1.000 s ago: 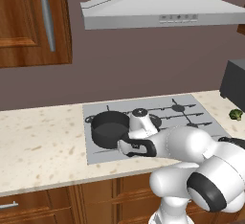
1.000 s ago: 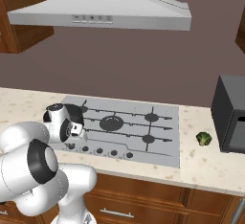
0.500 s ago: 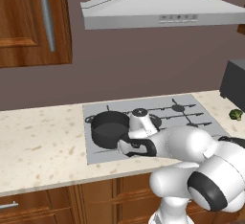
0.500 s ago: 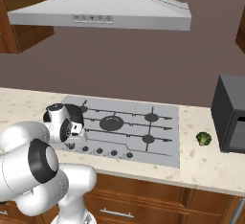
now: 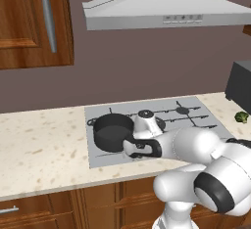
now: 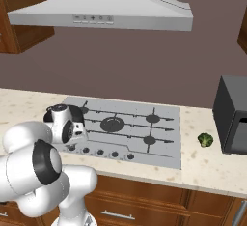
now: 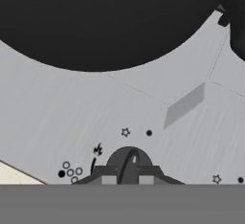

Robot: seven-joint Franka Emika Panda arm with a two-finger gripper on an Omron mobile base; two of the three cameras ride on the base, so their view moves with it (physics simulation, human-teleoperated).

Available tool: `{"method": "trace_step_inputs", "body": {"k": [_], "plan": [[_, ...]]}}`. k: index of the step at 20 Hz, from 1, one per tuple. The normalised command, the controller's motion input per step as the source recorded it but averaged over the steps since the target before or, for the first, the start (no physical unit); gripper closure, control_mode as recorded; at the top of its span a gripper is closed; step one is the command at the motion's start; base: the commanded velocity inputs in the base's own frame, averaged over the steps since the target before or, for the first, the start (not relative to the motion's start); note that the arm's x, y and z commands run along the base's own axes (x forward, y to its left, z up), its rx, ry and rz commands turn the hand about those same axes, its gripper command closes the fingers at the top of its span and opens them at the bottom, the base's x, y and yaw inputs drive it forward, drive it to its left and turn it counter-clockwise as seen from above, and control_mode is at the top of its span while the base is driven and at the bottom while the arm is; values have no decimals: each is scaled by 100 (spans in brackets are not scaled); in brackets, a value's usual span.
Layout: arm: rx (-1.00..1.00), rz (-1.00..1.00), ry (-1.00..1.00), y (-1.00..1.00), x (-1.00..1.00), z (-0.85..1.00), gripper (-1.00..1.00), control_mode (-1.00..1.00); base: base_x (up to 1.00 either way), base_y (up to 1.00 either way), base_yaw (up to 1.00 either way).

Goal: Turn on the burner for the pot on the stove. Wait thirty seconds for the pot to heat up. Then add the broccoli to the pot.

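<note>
**Burner knob step — gripper down at the stove's near left corner**

Pot (image 5: 113,132) sits on the left burner of the stove (image 5: 196,125), dark and lidless, with nothing green showing in it. Just to its right and nearer the counter edge, the gripper (image 5: 128,149) is lowered over the near strip of the cooktop, where the row of small dark knobs (image 6: 100,152) runs. From the hand camera a round dark knob (image 7: 129,163) sits right at the fingertips, with a flame mark printed beside it and the pot's black base looming beyond. Whether the fingers are clamped on that knob or merely poised around it, I cannot tell — the tips are cut off at the bottom of that picture.

By my reading this is the first step: switching on the burner under the pot. No flame is visible, so it is likely unlit. The next move calls for a firm pinch on the knob and a roll of the wrist, then the wait.

Far to the right, the broccoli (image 6: 205,140) lies on the counter beyond the stove's right edge, beside a dark box-shaped appliance (image 6: 232,115) — untouched, well apart from the pot.
</note>
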Motion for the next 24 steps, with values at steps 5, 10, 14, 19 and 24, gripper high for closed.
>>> {"method": "trace_step_inputs", "body": {"k": [5, 10, 14, 19, 24], "plan": [[0, 29, -2, -17, -34, -26, 100, -100, 0, 0, 0], [0, 27, -1, -19, -44, -32, 100, -100, 0, 0, 0], [0, 28, 0, -17, -48, -36, 100, -100, 0, 0, 0], [0, 23, 0, -13, -36, -30, 100, -100, 0, 0, 0], [0, 5, 2, -2, -6, -6, 100, -100, 0, 0, 0]]}}
